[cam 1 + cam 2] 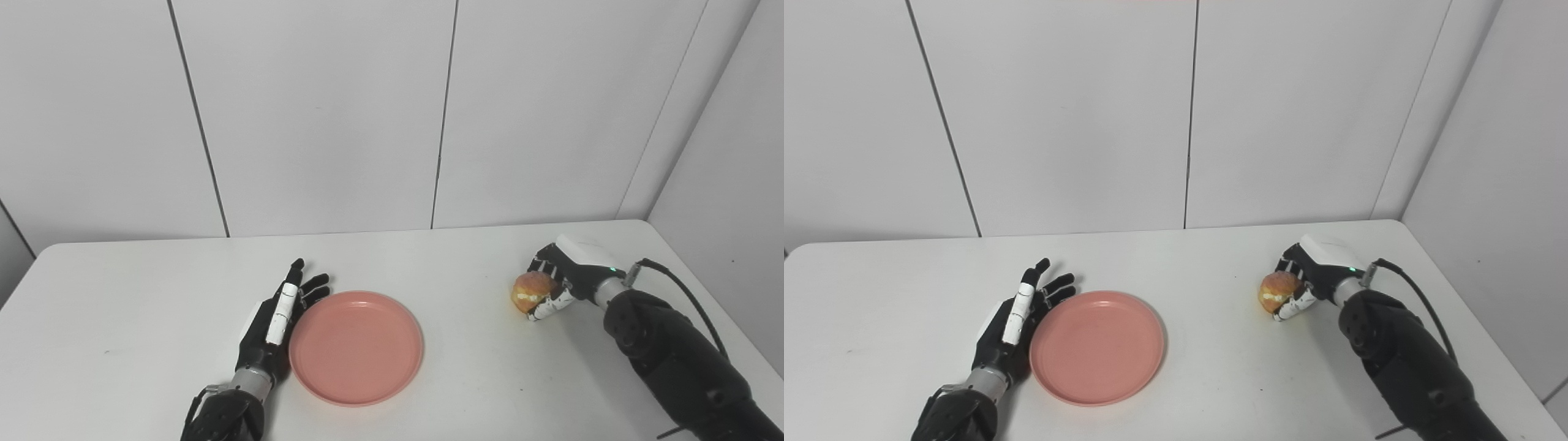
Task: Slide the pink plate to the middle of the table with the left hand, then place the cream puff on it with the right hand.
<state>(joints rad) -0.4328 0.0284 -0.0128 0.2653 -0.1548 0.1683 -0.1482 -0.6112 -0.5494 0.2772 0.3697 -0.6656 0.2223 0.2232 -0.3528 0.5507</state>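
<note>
The pink plate (356, 346) lies flat on the white table (429, 263), a little left of centre near the front edge. My left hand (275, 321) rests edge-on against the plate's left rim, open, fingers stretched forward. At the right, the golden cream puff (530, 292) with a pale cream seam sits in my right hand (560, 283), whose fingers and thumb curl round it. The puff is at or just above the tabletop; I cannot tell if it is lifted.
The table's right edge runs close behind my right forearm (674, 361), and a black cable (686, 294) loops off the wrist. White wall panels stand behind the table's far edge. Bare tabletop lies between plate and puff.
</note>
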